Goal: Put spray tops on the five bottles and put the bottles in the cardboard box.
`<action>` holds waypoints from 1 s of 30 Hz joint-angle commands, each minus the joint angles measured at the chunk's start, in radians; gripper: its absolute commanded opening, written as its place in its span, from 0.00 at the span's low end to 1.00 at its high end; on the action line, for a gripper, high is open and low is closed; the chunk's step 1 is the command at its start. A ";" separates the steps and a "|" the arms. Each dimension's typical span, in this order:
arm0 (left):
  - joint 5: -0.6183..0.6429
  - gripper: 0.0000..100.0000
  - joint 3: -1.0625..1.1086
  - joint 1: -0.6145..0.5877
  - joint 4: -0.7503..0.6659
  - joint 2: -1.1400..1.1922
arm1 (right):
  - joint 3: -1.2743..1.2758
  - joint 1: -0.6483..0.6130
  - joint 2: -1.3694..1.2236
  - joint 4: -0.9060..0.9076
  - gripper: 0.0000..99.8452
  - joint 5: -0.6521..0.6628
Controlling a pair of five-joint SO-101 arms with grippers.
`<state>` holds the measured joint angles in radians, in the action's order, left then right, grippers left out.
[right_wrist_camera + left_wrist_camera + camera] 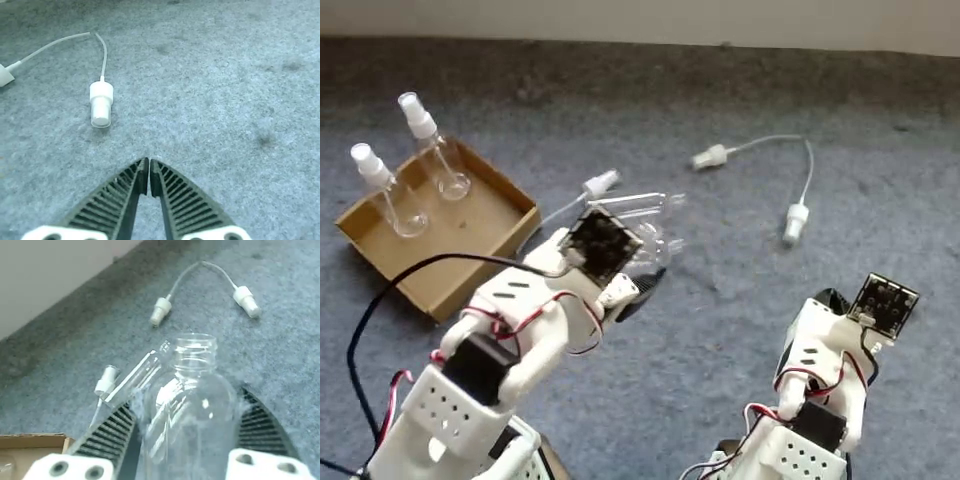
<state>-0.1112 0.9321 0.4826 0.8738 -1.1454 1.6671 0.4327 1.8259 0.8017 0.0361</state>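
Bottle (192,370) of clear plastic, open at the neck and with no spray top, is clamped between the ribbed black jaws of the left end effector (187,405), which are spread just to its width; in the high view it hangs near the middle of the grey, carpet-like tabletop (740,330). A second bare bottle (642,205) lies on its side just beyond it at 12 o'clock, close enough that I cannot tell whether the two touch. At 10 o'clock from the held one lies a loose spray top (602,184), white, its thin tube trailing towards the cardboard box (485,225). That box sits at 9 o'clock on the tabletop, with a near capped bottle (390,195) and a far capped bottle (440,155) standing upright inside. Towards 1 o'clock lie a far spray top (712,157) and a near spray top (796,222), their tubes arching towards each other. The right end effector (149,175) is pinched shut on nothing, low at 5 o'clock, with the near spray top at its 11 o'clock. A black cable (380,300) loops past the box's near corner.
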 commanded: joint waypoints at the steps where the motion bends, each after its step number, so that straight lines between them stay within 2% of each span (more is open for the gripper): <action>1: 0.149 0.15 0.059 -0.079 -0.110 -0.136 | 0.021 -0.079 0.012 -0.041 0.01 0.008; 4: 0.249 0.15 0.087 -0.111 -0.124 -0.176 | 0.021 -0.113 0.012 -0.041 0.01 0.008; 10: 0.353 0.15 0.148 -0.117 -0.126 -0.237 | 0.007 -0.079 0.002 0.002 0.01 0.008; 19: 0.361 0.15 0.289 -0.116 -0.126 -0.458 | -0.340 -0.076 -0.018 0.128 0.01 0.098; 22: 0.364 0.15 0.328 -0.117 -0.126 -0.519 | -0.492 -0.076 -0.134 0.168 0.01 0.098; 30: 0.365 0.15 0.412 -0.117 -0.126 -0.657 | -0.828 -0.077 -0.682 0.185 0.01 0.092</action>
<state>0.2417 1.3280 0.3798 0.7725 -1.7392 0.9812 0.3452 1.3456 0.9828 0.1220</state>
